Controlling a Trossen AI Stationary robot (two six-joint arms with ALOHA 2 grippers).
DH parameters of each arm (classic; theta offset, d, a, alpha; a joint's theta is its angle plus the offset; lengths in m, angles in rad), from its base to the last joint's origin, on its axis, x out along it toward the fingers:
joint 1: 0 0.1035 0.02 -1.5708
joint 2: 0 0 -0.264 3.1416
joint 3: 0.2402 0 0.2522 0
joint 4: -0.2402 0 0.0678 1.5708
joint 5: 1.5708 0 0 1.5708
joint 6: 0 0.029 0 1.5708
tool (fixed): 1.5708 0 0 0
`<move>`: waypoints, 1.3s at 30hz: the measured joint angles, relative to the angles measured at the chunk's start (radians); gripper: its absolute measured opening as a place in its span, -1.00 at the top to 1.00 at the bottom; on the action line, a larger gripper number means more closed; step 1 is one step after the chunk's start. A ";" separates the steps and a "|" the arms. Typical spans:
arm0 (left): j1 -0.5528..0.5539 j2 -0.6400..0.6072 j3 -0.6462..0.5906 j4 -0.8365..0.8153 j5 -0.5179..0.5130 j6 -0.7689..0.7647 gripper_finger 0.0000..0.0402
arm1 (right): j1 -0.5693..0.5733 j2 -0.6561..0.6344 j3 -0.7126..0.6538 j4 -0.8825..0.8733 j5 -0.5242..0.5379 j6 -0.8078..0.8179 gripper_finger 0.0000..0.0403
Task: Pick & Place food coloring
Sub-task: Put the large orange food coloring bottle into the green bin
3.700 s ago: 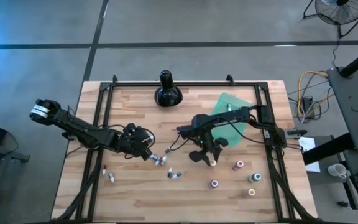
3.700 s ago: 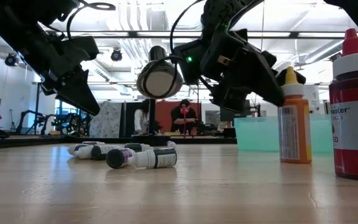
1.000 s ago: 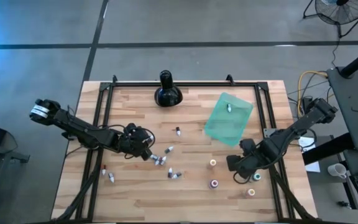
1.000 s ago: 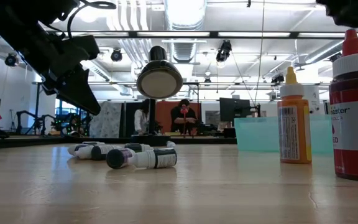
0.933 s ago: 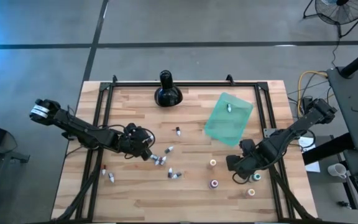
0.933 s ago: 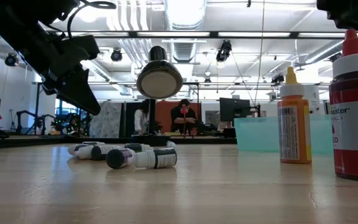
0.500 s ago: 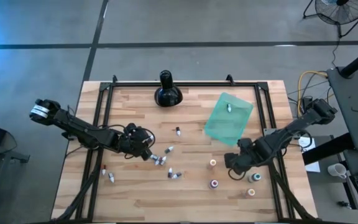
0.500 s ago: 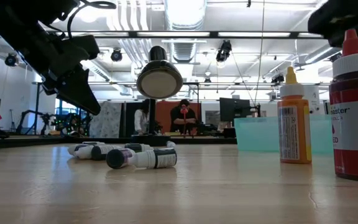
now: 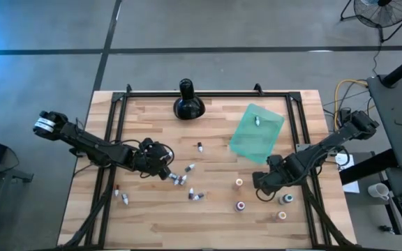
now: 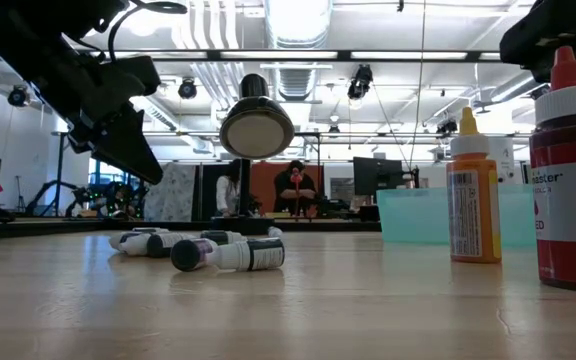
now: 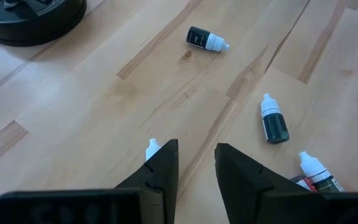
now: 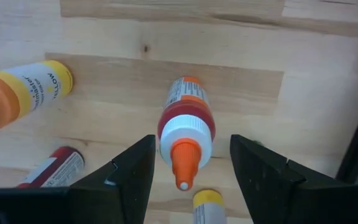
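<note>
An upright food coloring dropper [image 12: 186, 134] with an orange tip and red collar stands on the table. My right gripper [image 12: 191, 142] points down over it, open, one finger on each side and touching nothing. Other droppers stand nearby: yellow-labelled [image 12: 27, 92], red [image 12: 53, 168], yellow-capped [image 12: 206, 205]. Small white-and-dark vials [image 11: 207, 39] [image 11: 273, 122] lie on their sides mid-table. My left gripper [image 11: 196, 150] hangs over them, open by a narrow gap with only bare wood in it. In the high view it [image 9: 165, 169] is left of centre and the right gripper [image 9: 262, 184] is near the right.
A teal plastic bin stands at the far right with one vial [image 9: 257, 120] in it. A black bulbous long-necked object [image 9: 188, 101] stands at the far edge. More vials [image 9: 124, 199] lie near the left rail. A black frame [image 9: 114, 139] borders the table.
My right gripper has come over the orange-tipped dropper and shifted slightly toward the table's left, with its fingers still apart. The bottles and vials have not moved.
</note>
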 joint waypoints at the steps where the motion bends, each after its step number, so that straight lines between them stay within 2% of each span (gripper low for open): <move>1: 0.000 0.000 0.000 0.000 0.000 -0.001 0.60 | 0.000 0.000 0.000 0.001 0.000 0.002 0.03; 13: 0.000 0.000 0.000 0.000 0.000 -0.001 0.60 | -0.004 0.000 -0.003 0.004 0.001 0.003 0.36; 22: 0.000 0.000 0.000 0.000 0.000 -0.001 0.60 | -0.004 0.000 0.002 0.012 -0.015 0.003 0.43; 27: 0.000 0.000 0.000 0.000 0.000 -0.001 0.60 | -0.005 0.000 0.087 -0.055 -0.013 -0.019 0.44; 35: 0.001 0.000 0.000 0.000 0.000 0.018 0.60 | -0.065 0.002 0.375 -0.450 0.184 -0.028 0.45; 39: 0.001 0.000 0.000 0.000 0.000 0.018 0.60 | -0.160 -0.006 0.430 -0.479 0.258 -0.135 0.45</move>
